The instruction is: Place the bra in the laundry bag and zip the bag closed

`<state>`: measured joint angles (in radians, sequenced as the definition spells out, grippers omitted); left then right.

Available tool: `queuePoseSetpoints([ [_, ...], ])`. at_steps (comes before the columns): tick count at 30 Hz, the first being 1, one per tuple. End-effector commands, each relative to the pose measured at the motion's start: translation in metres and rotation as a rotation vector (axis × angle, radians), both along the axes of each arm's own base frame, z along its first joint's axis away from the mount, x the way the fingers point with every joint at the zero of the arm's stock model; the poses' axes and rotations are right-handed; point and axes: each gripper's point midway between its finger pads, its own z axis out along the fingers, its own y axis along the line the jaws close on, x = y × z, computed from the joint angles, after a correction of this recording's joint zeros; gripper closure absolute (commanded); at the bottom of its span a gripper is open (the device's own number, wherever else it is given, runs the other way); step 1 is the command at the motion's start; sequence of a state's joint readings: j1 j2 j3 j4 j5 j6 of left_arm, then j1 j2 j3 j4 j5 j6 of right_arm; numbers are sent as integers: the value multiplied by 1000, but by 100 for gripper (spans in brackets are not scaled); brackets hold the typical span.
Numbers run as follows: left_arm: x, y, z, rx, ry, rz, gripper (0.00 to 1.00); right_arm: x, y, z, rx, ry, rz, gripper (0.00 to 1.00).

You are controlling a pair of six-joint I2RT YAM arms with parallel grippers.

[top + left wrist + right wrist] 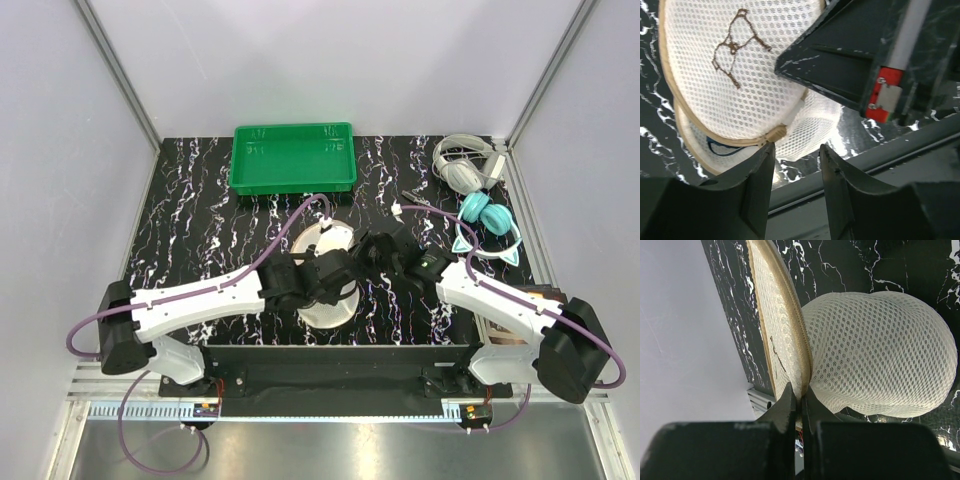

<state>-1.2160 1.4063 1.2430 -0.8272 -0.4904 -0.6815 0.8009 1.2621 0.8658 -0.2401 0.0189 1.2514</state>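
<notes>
Reaching inward, the right claw (801, 390) pinches the rim of the cream round mesh laundry bag (880, 350); the left claw (797, 150) hovers half-open alongside.

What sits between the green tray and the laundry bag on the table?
In the top view, only bare marbled table lies between the tray and the bag, with a purple cable looping over it.

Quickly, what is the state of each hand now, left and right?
Left hand: open, holding nothing.
Right hand: closed on the rim of the laundry bag.
</notes>
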Motion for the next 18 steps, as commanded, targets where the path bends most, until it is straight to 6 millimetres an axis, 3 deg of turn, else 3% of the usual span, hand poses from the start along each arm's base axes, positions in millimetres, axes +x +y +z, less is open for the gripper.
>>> queuePoseSetpoints([
  [1, 17, 3, 19, 26, -88, 30, 54, 6, 5, 17, 3, -51, -2, 100],
  [8, 30, 9, 12, 100, -138, 82, 55, 6, 6, 17, 4, -48, 0, 100],
  [18, 31, 14, 1, 157, -135, 80, 71, 6, 3, 12, -4, -45, -15, 100],
])
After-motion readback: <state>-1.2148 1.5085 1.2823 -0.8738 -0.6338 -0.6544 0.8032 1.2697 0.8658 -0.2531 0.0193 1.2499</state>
